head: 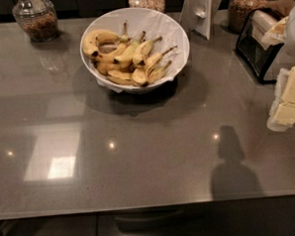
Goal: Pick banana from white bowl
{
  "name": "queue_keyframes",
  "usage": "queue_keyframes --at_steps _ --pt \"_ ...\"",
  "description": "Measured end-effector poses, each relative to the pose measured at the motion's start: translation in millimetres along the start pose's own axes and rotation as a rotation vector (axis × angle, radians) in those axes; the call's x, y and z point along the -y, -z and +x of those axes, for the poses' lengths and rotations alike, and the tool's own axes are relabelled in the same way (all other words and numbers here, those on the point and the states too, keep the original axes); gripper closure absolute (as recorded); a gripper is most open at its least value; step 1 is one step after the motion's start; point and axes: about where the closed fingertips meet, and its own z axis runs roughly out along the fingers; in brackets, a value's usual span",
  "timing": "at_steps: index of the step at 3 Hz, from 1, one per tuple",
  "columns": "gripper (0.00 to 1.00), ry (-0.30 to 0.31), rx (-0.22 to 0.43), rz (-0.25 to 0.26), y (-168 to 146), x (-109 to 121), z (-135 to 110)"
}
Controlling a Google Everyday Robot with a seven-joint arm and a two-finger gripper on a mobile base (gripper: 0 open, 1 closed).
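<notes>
Camera view. The grey, glossy counter (149,159) fills most of the frame.

The white bowl (181,35) stands at the rear centre of the counter. It is lined with crinkled white paper (158,21). The bananas (127,59) lie in a loose pile inside the bowl, on its left and front side. They are yellow with dark tips, and most stems point up and to the right. The right part of the paper lining is bare.

The pincer (289,102) is at the right edge of the frame, cut off by it. It is pale cream and sits above the counter, well apart from the bowl. It holds nothing that can be seen; whether it is open or closed cannot be told.

Other items at the rear:
- A glass jar (36,19) with brown contents, left of the bowl.
- A second glass jar (147,0), behind the bowl.
- A white upright stand (199,10), just right of the bowl.
- A third glass jar (245,5), further right.
- A black wire rack (255,47), tilted, near the right edge.

A dark shadow (232,165) lies on the front right of the counter.
</notes>
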Motion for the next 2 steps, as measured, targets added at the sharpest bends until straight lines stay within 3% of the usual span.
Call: queue_keyframes --at_steps 1,2 --pt "0.0 0.0 0.0 0.0 0.0 0.0 -0.1" --pt "0.0 -0.009 0.081 0.021 -5.7 8.3 -15.7"
